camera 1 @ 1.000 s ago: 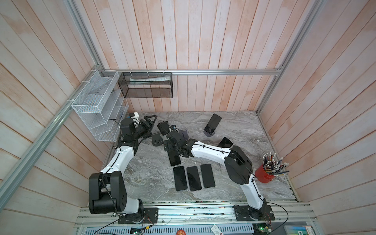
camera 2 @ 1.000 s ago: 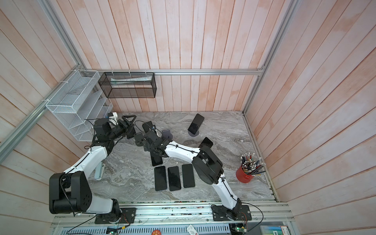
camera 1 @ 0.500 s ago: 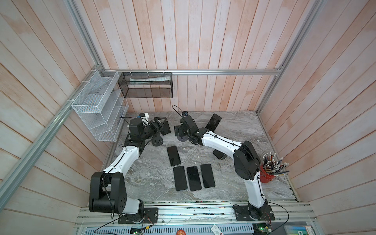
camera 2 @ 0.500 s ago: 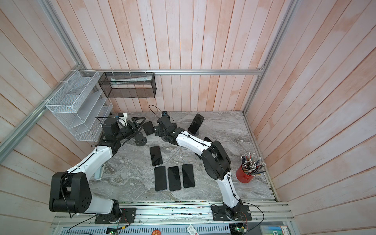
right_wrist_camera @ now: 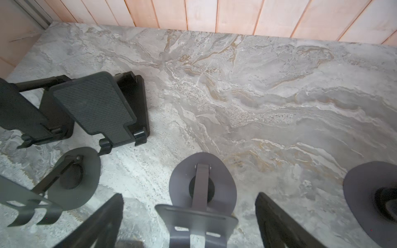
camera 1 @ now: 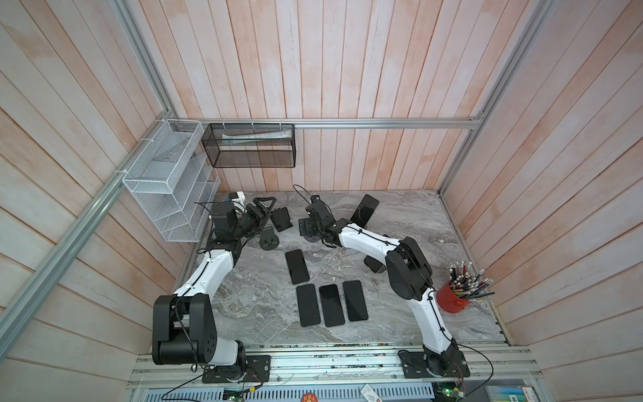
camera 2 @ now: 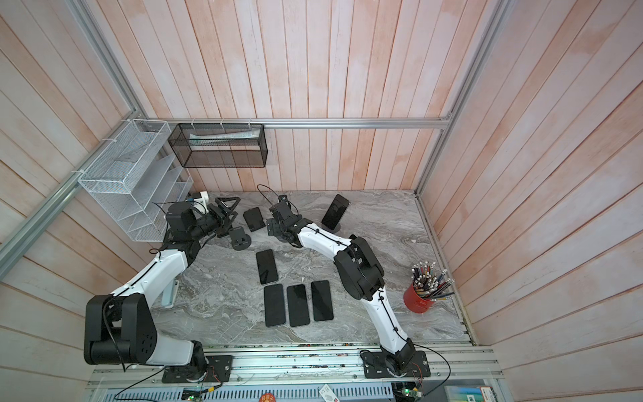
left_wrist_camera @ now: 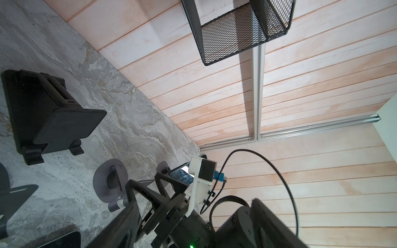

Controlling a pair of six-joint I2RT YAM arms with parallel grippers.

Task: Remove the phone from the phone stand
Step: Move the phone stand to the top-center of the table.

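One black glossy phone [camera 1: 364,210] leans on its round grey stand at the desk's [camera 1: 400,222] back.
Right gripper [right_wrist_camera: 189,223] spread, empty, over another stand; left gripper [camera 1: 265,212] looks parted, empty.

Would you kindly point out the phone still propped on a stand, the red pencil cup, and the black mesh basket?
Propped phone [camera 1: 364,210], a top view, middle of its dark screen.
Red pencil cup [camera 1: 452,302], a top view, its outer wall.
Black mesh basket [camera 2: 226,158], a top view, its front mesh wall.

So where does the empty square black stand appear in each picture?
Both top views: the square stand is at the back, left of the leaning phone.
Left wrist view: in view, near the wall's foot.
Right wrist view: in view, textured face showing.
Shared landmark: the wooden back wall behind it.
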